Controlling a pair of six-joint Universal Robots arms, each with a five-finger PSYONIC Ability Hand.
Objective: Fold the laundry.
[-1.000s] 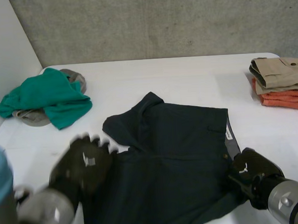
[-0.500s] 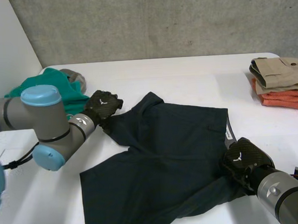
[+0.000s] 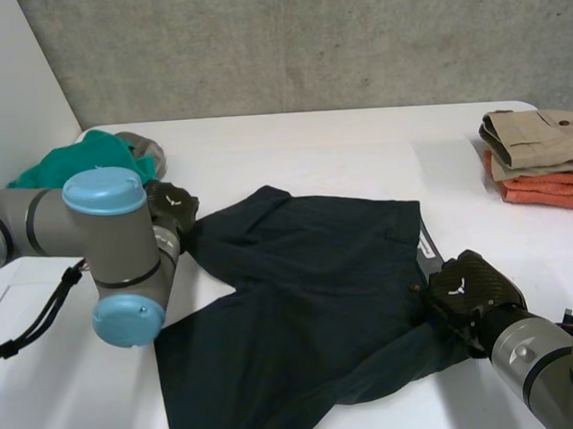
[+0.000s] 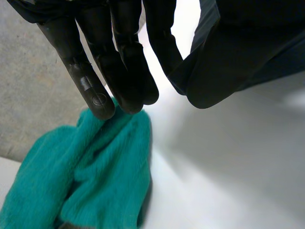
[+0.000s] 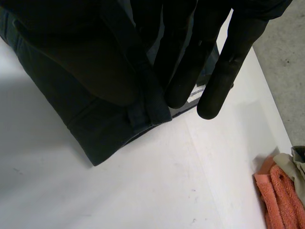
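Note:
Dark navy shorts (image 3: 310,300) lie spread across the middle of the white table (image 3: 341,154). My left hand (image 3: 173,203) is at the far left leg hem, and that corner is drawn up to it. In the left wrist view its fingers (image 4: 124,57) are straight and the hem (image 4: 238,52) hangs pinched beside them. My right hand (image 3: 463,287) holds the waistband at the right side. In the right wrist view its fingers (image 5: 228,57) reach over the waistband (image 5: 95,114) with its belt loop and label, the cloth gathered against the palm.
A green cloth (image 3: 110,152) on a grey garment sits at the far left, just beyond my left hand, and lies below its fingertips (image 4: 95,181). A folded beige and orange stack (image 3: 543,158) stands at the far right; its orange edge (image 5: 281,200) lies past my right hand.
My left arm swung from the near left up to the shorts' far left hem and its hand closed on it. The shorts shifted slightly left. My right hand stayed on the waistband.

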